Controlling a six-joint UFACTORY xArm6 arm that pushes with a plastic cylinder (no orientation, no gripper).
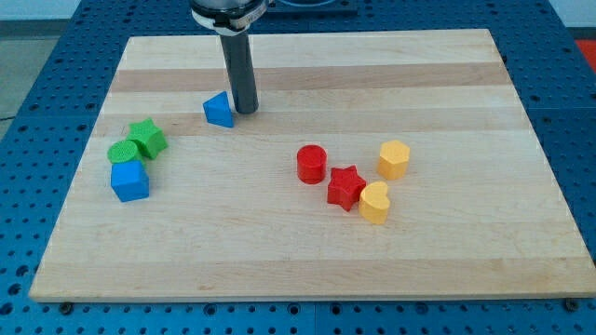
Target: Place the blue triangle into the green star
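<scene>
The blue triangle (218, 110) lies on the wooden board (307, 233), left of the middle and toward the view's top. My tip (245, 110) stands just to its right, close beside it. The green star (147, 138) lies toward the view's left, well apart from the triangle, down and to its left.
A green round block (122, 152) touches the star's lower left, with a blue cube (129, 180) just below it. To the right of centre lie a red cylinder (311, 164), a red star (345, 187), a yellow heart (374, 202) and a yellow hexagon (394, 159).
</scene>
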